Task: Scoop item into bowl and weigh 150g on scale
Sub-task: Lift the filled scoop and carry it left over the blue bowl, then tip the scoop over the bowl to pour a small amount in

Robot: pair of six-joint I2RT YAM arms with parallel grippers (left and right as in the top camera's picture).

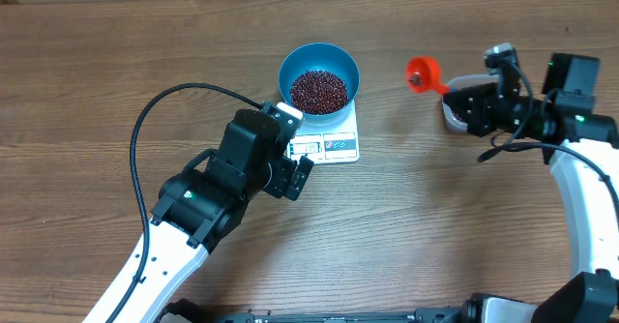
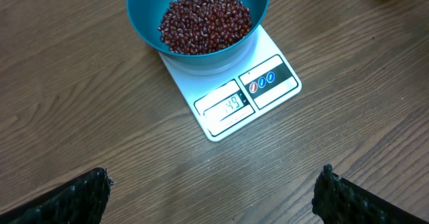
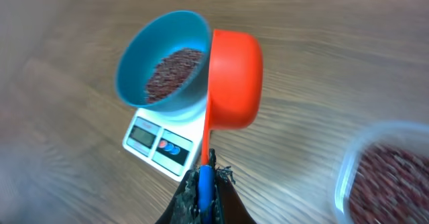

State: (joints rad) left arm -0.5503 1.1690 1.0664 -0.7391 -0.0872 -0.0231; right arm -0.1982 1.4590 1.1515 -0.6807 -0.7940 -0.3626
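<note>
Nearest the front edge of the brown wood-grain tabletop (image 1: 97, 72), left of its middle, the left arm reaches up and inward. The left gripper (image 1: 296, 174) hovers just short of the scale with its black fingers (image 2: 80, 197) spread as wide as they go and nothing between them. They touch neither the scale nor the bowl.

Just beyond lies the small white rectangular digital kitchen scale (image 1: 338, 141), flat on the wood around the middle of the tabletop. Its display window and round buttons run along the edge facing the left gripper. From the left wrist the window shows what looks like 49.

On the scale's farther half stands the round bright blue bowl (image 1: 285, 76), upright and wider than the scale beneath it. Inside it the small dark red-maroon beans (image 1: 319, 91) form a loose pile that covers the bottom and stays well below the rim.

To the right, toward the right edge of the tabletop, the right gripper (image 1: 451, 91) has its fingers pressed together on the handle of a bright orange-red plastic scoop (image 1: 422, 73). The scoop is held in the air, well apart from the bowl. Its cup holds some beans. Below the right gripper sits a clear rounded plastic tub (image 3: 375, 177) holding more maroon beans.
</note>
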